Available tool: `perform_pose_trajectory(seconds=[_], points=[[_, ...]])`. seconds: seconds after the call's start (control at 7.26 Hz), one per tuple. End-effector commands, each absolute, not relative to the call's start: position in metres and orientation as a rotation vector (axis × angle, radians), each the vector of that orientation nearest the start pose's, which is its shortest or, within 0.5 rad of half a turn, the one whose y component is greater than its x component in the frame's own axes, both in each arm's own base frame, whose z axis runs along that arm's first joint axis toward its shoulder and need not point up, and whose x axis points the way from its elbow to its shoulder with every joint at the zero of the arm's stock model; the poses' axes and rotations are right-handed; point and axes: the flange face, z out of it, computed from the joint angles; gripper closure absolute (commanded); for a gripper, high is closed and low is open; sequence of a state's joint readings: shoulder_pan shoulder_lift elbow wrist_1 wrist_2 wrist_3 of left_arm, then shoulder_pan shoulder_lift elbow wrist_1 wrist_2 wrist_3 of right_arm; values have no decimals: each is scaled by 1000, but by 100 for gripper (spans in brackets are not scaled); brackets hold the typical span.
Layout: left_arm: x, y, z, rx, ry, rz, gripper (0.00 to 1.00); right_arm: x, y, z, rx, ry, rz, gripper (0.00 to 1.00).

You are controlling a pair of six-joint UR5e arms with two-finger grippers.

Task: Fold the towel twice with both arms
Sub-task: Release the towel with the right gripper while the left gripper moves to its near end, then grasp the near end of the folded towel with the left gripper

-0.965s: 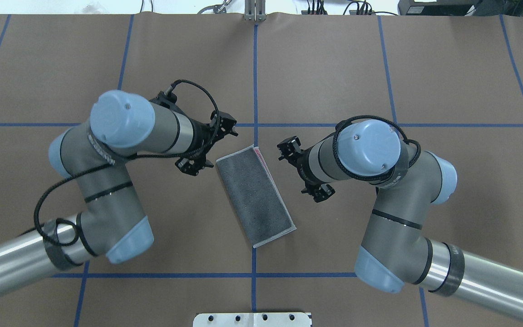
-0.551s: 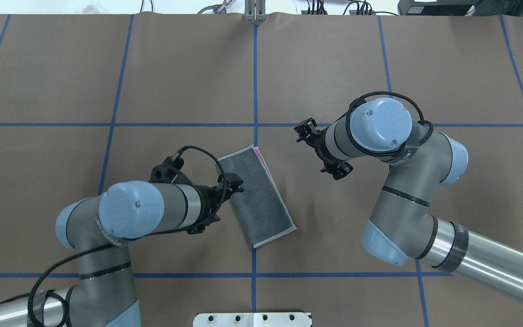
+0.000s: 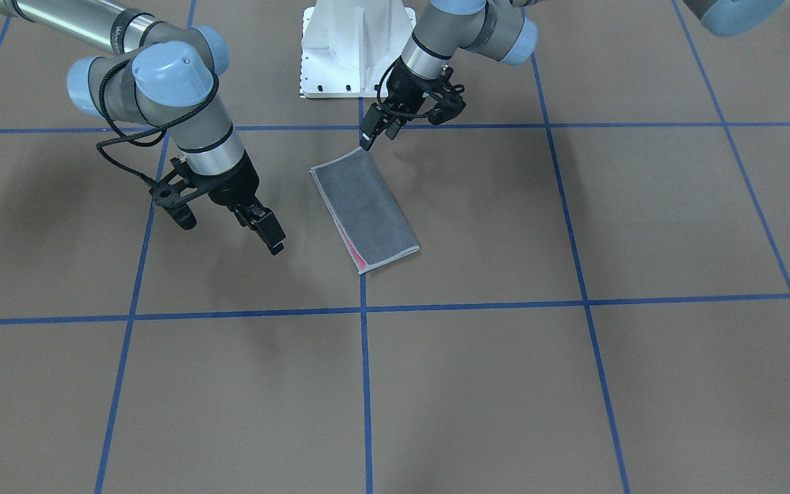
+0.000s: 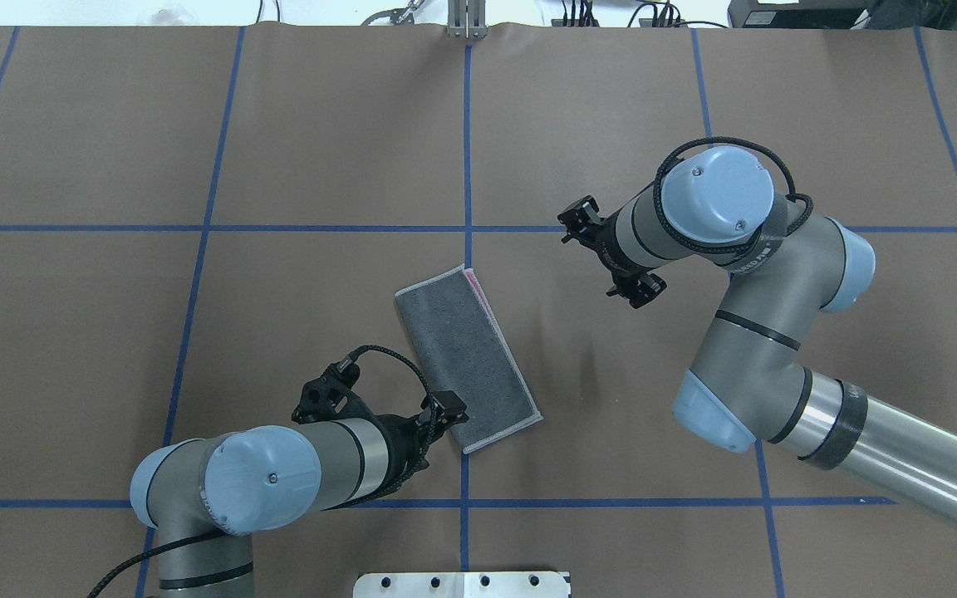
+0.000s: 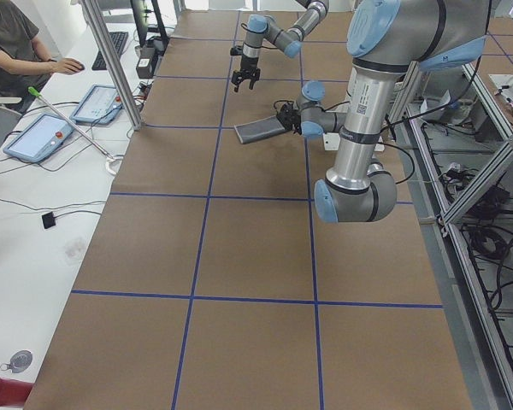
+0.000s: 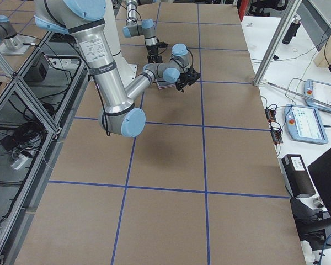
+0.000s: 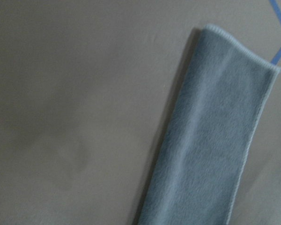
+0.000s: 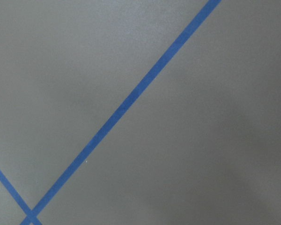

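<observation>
Found the towel (image 4: 468, 357) lying flat near the middle of the table (image 4: 196, 124), folded into 1 long narrow strip. Dark grey face up, light stitched edging around it, a thin pink sliver showing along 1 long edge at the far end. Recorded it set diagonally, meeting the central blue tape line (image 4: 468, 124) at its far corner and again at its near corner.

Located the left gripper (image 3: 376, 134) low at the towel's near corner, on the robot's left of the strip. Fingers (image 3: 367, 139) seen wide apart, clamped on nothing. Could not confirm contact with the cloth. Checked against the left wrist view: 1 end of the towel and its corner, a tape stripe just beyond.

Located the right gripper (image 3: 268, 233) above bare table on the robot's right of the towel, well apart from it, abreast of its far half. Could not tell the finger state: overlapping in the front-facing view, hidden under the wrist from overhead. Checked the right wrist view: bare table and 2 tape stripes crossing at the lower left.

Also noted a white pedestal (image 3: 357, 48) at the robot's edge of the table and a person (image 5: 17, 43) seated at a side bench.
</observation>
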State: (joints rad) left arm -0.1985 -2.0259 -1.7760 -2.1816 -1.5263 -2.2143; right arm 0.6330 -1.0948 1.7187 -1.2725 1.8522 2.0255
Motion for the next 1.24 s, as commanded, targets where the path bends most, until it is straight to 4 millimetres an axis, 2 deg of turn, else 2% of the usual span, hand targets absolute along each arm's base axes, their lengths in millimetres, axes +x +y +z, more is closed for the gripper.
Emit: perform_pose_trajectory(seconds=[0.0, 0.28, 0.69, 1.1], points=[[589, -259, 241, -250, 1297, -746, 17, -459, -472, 293, -191, -962, 874, 0], [608, -263, 230, -256, 1297, -754, 18, -460, -473, 301, -190, -951, 875, 0], [614, -268, 234, -249, 1284, -761, 28, -465, -475, 310, -191, -932, 875, 0], [619, -267, 235, -255, 1278, -764, 31, -469, -478, 318, -189, -916, 874, 0]])
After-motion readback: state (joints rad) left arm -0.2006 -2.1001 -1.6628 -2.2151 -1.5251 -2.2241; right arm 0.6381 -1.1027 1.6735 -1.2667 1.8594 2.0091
